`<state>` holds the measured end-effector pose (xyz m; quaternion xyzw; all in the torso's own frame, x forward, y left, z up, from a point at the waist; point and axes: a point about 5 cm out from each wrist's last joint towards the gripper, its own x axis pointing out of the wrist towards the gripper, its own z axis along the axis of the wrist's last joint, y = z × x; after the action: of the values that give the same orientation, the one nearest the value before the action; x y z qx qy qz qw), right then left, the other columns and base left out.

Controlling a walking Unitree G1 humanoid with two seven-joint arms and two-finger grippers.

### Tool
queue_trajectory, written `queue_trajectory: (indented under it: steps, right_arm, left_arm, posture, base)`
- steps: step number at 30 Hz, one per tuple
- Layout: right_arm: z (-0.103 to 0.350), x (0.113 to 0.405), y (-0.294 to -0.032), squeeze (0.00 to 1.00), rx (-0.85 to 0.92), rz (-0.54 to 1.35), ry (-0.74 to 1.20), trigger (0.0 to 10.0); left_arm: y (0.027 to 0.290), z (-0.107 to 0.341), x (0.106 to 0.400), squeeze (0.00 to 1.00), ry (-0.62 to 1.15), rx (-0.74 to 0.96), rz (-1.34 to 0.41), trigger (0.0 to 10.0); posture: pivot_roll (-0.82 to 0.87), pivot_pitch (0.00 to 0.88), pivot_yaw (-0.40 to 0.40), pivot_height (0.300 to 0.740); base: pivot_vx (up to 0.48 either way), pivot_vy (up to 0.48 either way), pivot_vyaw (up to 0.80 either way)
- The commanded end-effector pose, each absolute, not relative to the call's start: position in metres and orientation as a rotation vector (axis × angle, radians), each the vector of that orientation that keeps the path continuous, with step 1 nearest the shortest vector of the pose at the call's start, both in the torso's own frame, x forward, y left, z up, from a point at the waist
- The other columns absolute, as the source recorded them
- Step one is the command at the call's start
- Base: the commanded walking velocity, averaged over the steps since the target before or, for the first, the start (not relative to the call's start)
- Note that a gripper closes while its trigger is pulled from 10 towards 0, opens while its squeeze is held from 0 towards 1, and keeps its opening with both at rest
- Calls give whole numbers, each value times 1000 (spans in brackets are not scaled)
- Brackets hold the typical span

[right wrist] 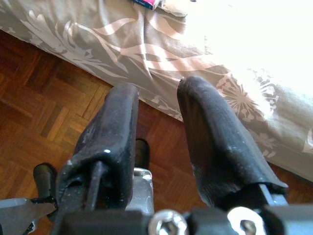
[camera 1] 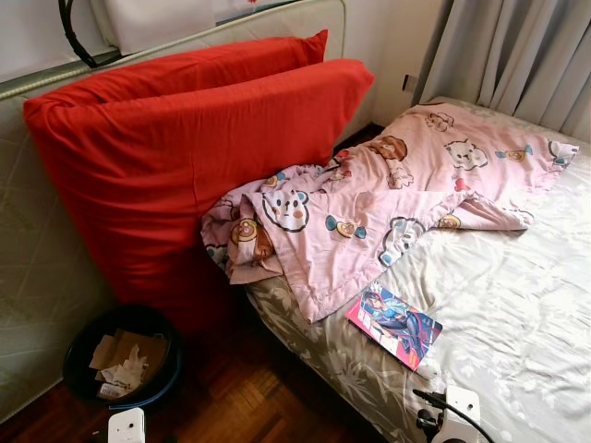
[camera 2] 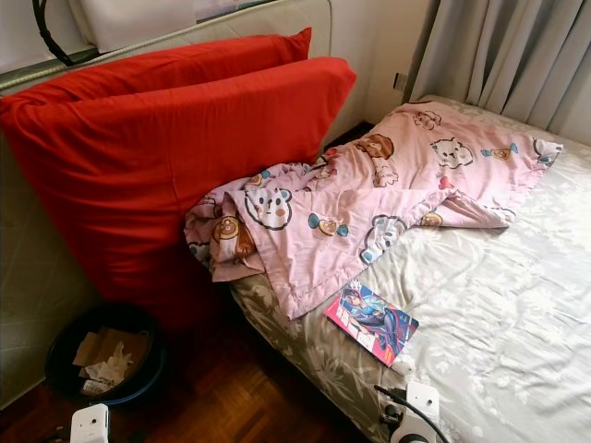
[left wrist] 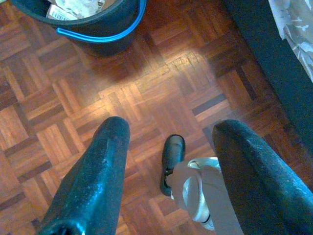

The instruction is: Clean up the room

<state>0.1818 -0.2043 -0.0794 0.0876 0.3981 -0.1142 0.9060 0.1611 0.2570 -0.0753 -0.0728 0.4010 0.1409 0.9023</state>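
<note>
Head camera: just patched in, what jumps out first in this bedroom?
Two big red cushions lean against an upright mattress left of the bed. A crumpled pink cartoon blanket spills across the bed, with a colourful book by its near edge. A black bucket of paper scraps sits on the floor.

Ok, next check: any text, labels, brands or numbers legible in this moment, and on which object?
No text can be read.
Comic book on the bed: cover printing too small and blurred to read.
Paper scraps in the black bin: a barcode-like patch shows in the left wrist view, digits unreadable.
Pink blanket: cartoon animals, no lettering.
</note>
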Motion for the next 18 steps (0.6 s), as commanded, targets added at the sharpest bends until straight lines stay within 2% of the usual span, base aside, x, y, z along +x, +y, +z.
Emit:
queue_trajectory:
  steps: [1,9,18]
  right_arm:
    - [-80,181,-205,0,189,-241,821,10000]
    - [-80,180,-205,0,185,-232,825,10000]
    - [-80,179,-206,0,176,-222,827,10000]
  left_arm:
    - [257,-78,155,0,869,-135,290,10000]
    - [256,-79,155,0,870,-130,280,10000]
    - [256,-79,154,0,877,-117,265,10000]
  posture:
    - [65,34,-27,740]
    - [64,24,-27,740]
    - [63,16,-27,740]
  base:
    - [0,0,0]
    - [0,0,0]
    - [257,0,0]
